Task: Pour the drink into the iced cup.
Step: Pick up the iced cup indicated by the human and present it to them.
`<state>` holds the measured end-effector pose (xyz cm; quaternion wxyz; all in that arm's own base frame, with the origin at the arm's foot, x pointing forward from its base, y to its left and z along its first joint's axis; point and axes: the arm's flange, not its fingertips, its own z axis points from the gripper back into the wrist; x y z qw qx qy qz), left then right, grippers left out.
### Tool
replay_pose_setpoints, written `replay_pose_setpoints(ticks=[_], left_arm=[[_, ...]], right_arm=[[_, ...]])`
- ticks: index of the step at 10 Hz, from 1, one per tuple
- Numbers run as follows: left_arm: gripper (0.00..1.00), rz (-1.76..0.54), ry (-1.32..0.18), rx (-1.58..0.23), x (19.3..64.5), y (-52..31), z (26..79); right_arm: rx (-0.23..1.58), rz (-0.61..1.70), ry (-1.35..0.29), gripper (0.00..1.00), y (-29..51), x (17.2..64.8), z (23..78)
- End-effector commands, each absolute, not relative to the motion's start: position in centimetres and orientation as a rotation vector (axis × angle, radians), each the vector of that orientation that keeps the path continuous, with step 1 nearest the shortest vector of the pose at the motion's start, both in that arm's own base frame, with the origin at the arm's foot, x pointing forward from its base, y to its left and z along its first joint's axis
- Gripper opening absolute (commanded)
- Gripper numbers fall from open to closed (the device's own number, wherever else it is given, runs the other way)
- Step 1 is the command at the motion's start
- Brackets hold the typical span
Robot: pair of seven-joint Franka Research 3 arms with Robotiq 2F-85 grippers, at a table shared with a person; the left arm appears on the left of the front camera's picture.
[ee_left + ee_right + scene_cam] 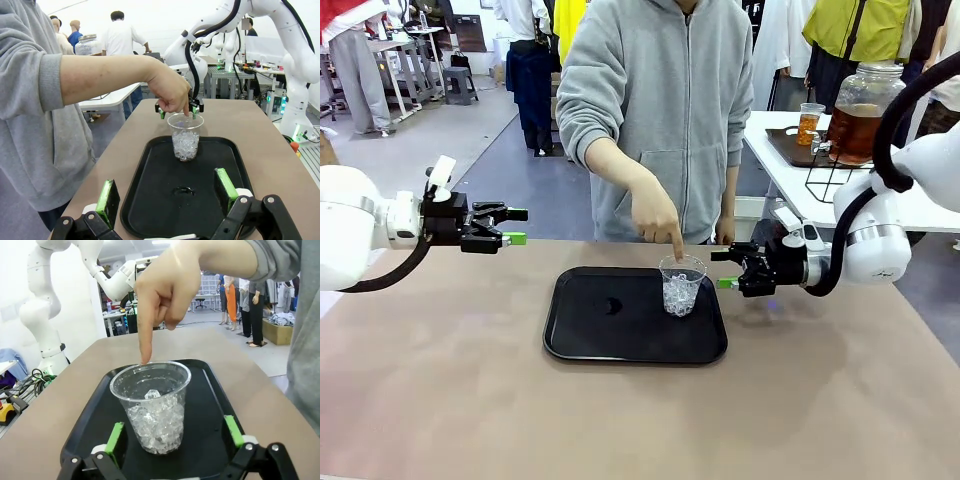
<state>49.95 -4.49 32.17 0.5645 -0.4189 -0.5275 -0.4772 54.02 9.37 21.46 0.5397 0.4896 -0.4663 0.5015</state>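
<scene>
step: iced cup (681, 285) on tray (590, 335) being pointed at by person's hand (655, 215); pouring not yet begun | right pincer (723, 269) being held wide open, empty, just beside cup | left pincer (516, 226) being held wide open, empty, well apart | drink (853, 132) being held in jar (868, 85) on far table | next, judged: cup being gripped gently, upright

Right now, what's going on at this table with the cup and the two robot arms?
A person's hand points an index finger down at the rim of the clear cup of ice, which stands on the black tray. The right gripper is open just beside the cup, facing it, apart from it. The left gripper hangs open off to the side, holding nothing. The drink sits in its dispenser jar on another table behind; none shows in the cup.
</scene>
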Motion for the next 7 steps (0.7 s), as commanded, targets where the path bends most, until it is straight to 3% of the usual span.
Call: replay_pose_setpoints(ticks=[1, 7], left_arm=[[1.00, -1.122, -1.240, -0.991, 50.0, -4.5, 32.4], [1.00, -1.122, -1.240, -0.991, 50.0, -4.5, 32.4]], right_arm=[[1.134, 1.187, -1.147, 1.00, 10.5, 54.3, 20.8], [1.170, 1.190, -1.099, 1.00, 12.2, 54.2, 19.5]])
